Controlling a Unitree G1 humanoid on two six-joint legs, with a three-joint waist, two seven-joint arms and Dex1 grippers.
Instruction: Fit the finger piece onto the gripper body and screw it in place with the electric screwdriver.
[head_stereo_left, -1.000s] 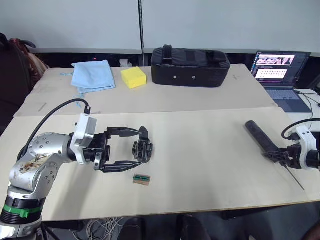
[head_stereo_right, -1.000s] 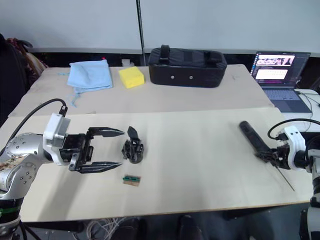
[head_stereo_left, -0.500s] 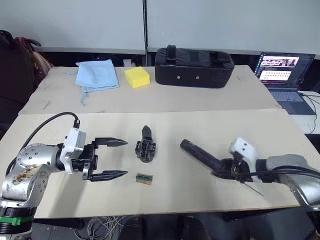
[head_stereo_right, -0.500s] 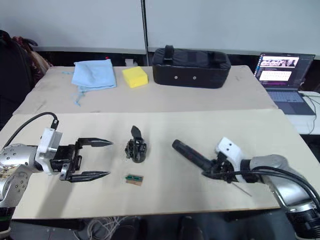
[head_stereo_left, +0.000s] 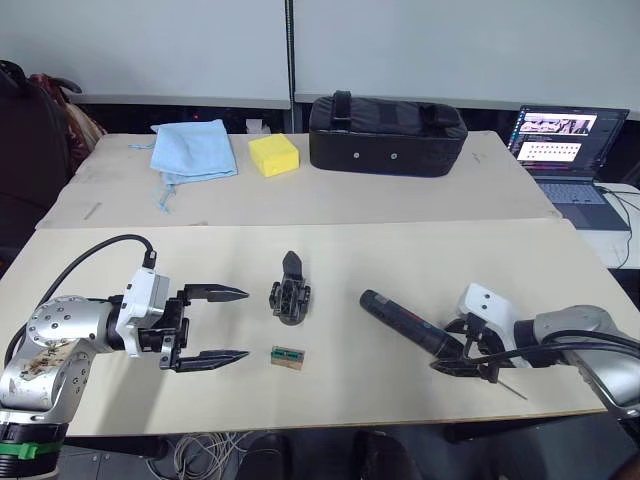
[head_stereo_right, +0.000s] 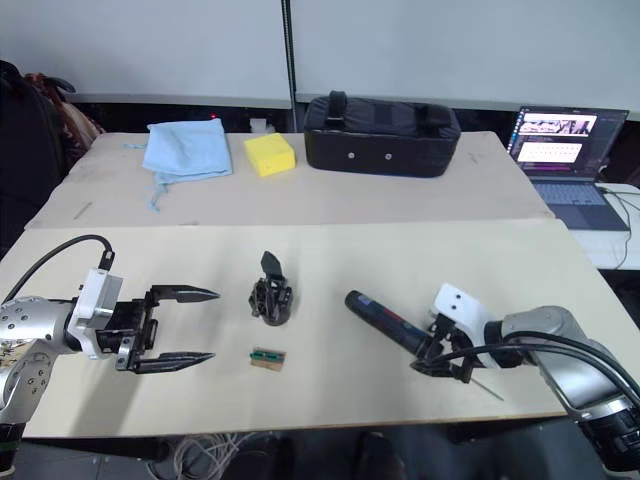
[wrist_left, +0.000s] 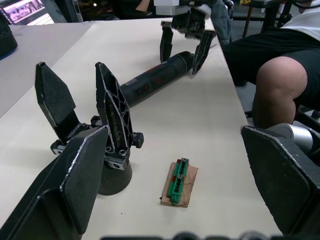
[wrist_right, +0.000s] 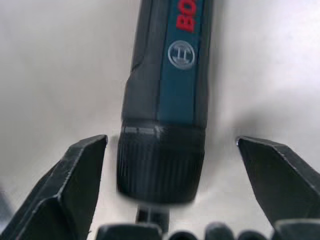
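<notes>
Since prior frame my right gripper (head_stereo_right: 447, 362) let go; fingers now spread astride screwdriver (head_stereo_right: 385, 319) lying on table (head_stereo_right: 400, 255). Red "BO" legible. Left gripper (head_stereo_left: 222, 325) open, beside gripper body (head_stereo_left: 289, 298).

Bright, even light falls from overhead, leaving only soft, short shadows on the pale table (head_stereo_left: 400, 250). The screwdriver (wrist_right: 167, 100) up close is blurred, with mild glare on the tabletop beside it.

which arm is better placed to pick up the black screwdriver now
Right. The right gripper is open with its fingers either side of the thick black cylindrical electric screwdriver near its bit end. The left gripper, also open, sits across the table.
</notes>
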